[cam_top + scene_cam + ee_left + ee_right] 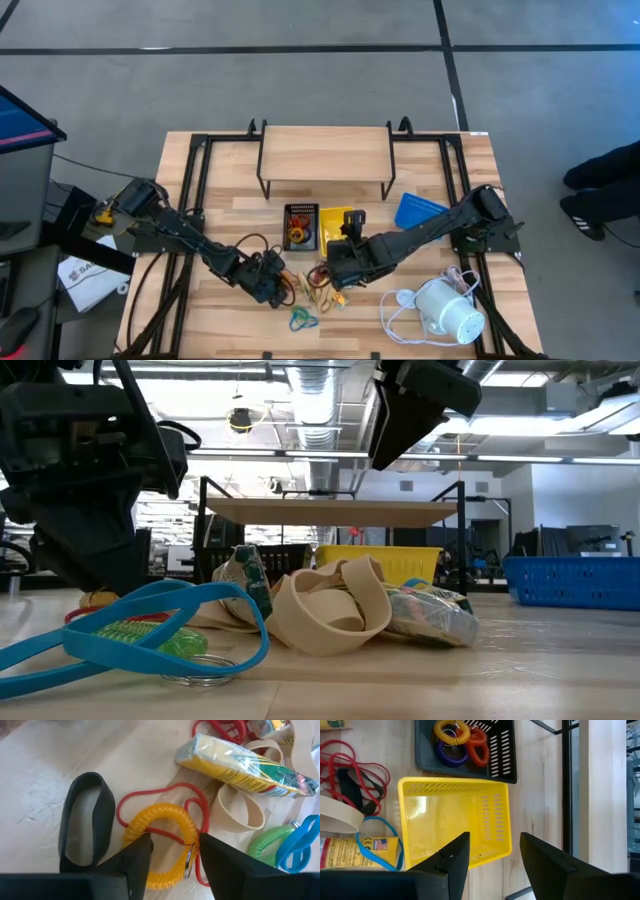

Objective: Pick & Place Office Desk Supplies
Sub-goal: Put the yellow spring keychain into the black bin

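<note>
Between the fingers of the left gripper [175,840], low over the front middle of the tabletop [45,765]: a yellow coil band [160,815], flat on the wood, one side touching a finger, the other running under the opposite finger. Fingers set moderately apart, straddling the coil; cannot tell whether yet pinching it. Crossed by a thin red rubber band [150,795] looping over and around the coil. Just beside, a wide black band [85,820] lying open. On the other side, wide tan bands [240,812] overlapping one another, with a yellow packet in clear wrap [240,762] resting across them. Near these, a green coil band [265,847] and a blue band [300,845], touching each other.

Farther back, hovering over the yellow tray [455,820]: the right gripper [495,840], fingers moderately apart, holding nothing. Just left of that tray, a black mesh tray [502,750] containing yellow, purple and orange coil bands [457,742]. Off to the right, a blue tray [420,210], and nearer the front edge a white cylindrical device [445,312] with its white cord [395,305] curled alongside. At the back of the tabletop, a wooden riser shelf [325,150] on black legs.
</note>
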Controlling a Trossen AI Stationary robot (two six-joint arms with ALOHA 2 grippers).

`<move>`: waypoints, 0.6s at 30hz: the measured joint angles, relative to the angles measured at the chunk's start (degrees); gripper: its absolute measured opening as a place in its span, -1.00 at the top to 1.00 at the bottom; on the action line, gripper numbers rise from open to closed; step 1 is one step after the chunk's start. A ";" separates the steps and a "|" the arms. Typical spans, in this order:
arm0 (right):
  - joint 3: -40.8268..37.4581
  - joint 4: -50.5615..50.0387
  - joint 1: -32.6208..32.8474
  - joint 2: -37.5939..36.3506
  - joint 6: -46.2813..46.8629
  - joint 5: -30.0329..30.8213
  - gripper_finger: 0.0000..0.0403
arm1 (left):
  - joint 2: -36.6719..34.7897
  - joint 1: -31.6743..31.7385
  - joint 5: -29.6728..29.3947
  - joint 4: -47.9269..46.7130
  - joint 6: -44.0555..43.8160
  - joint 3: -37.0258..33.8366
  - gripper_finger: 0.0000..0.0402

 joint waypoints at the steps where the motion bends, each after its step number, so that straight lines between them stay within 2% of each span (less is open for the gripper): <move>1: 0.00 0.02 0.00 0.00 0.00 0.00 0.15 | -0.02 0.00 0.01 0.00 0.29 0.00 0.24; 4: 0.00 0.00 0.00 0.00 0.00 0.03 0.15 | -0.74 0.02 0.01 -0.05 2.60 -0.07 0.43; 8: 0.00 -0.41 0.00 0.00 0.04 2.53 0.15 | -1.42 -0.09 0.03 -0.68 7.15 0.62 0.86; 9: 0.00 -0.57 0.05 -0.08 0.33 3.68 0.15 | -1.42 -0.09 -0.24 -0.66 8.53 1.04 0.92; 14: -0.01 -1.58 0.05 -1.82 2.59 6.05 0.15 | -5.57 0.25 -1.32 1.36 14.87 2.16 0.94; 18: -0.04 -2.56 -0.02 -3.66 4.46 6.23 0.15 | -12.23 0.24 -4.26 2.89 20.79 2.16 0.98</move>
